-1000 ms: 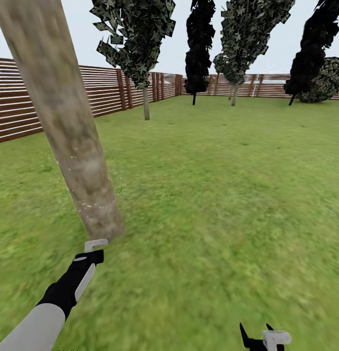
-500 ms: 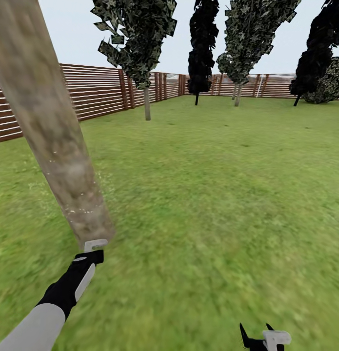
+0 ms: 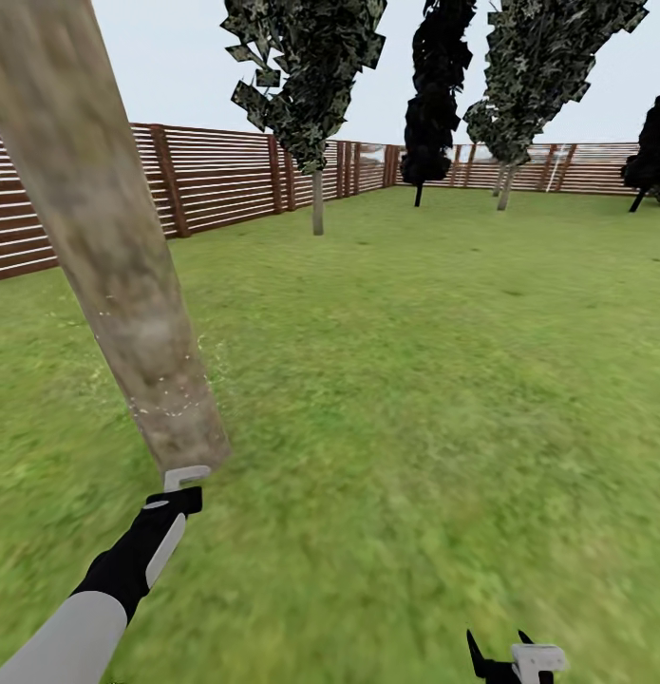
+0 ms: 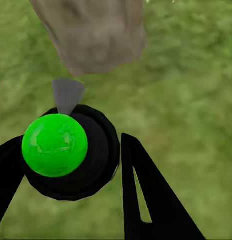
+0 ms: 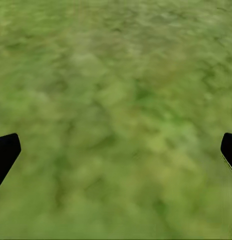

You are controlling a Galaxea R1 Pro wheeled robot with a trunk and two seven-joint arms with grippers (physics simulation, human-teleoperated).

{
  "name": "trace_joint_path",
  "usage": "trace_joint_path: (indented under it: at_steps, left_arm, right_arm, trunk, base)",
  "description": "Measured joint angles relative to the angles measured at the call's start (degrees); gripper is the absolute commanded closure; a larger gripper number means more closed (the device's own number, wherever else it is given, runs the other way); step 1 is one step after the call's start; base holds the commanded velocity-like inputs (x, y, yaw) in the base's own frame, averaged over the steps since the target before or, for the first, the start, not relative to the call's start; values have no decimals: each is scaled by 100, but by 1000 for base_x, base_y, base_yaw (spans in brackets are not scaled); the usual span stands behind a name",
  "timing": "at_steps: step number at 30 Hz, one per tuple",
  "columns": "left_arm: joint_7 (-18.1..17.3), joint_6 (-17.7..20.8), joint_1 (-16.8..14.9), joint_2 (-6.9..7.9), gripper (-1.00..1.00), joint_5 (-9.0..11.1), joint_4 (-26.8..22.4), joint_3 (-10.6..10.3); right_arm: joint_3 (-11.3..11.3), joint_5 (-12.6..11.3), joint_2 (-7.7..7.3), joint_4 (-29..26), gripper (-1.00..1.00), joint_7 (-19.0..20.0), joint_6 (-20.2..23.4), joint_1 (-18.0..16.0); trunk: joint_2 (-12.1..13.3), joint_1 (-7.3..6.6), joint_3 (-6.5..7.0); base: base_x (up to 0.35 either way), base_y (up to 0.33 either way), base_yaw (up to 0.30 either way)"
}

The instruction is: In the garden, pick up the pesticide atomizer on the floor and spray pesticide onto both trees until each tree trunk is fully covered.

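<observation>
Left hand (image 4: 70, 165) clamps the pesticide atomizer (image 4: 70, 152), nozzle aimed at the tree trunk (image 3: 111, 256) base just ahead, trunk axis upright; right hand (image 5: 116, 155) spread empty.

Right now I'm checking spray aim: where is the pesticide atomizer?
The pesticide atomizer sits between the left gripper fingers, its nozzle aimed at the near tree trunk base.

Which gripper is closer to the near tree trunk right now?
Left. The left gripper, shut on the pesticide atomizer, sits just short of the tree trunk base. The right gripper hangs open over grass, well off to the trunk's right.
</observation>
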Motion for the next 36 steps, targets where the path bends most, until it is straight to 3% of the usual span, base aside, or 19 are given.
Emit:
trace_joint_path:
  at_steps: [12,24,33,36]
  left_arm:
    - [3,0,-2,9,100,-22,0,16]
    - [0,0,-1,9,100,-18,0,17]
    - [0,0,-2,9,100,-18,5,19]
    - [0,0,-1,9,100,-12,8,189]
  right_arm:
    - [0,0,0,0,-100,0,0,0]
    - [0,0,0,0,-100,0,0,0]
    - [0,0,0,0,-100,0,0,0]
    - [-1,0,0,0,-100,0,0,0]
  trunk:
    - [0,0,0]
    - [0,0,0]
    - [0,0,0]
    - [0,0,0]
  base:
    - [161,-261,103]
    - [161,-261,264]
    - [46,-213,104]
    - [0,-7,275]
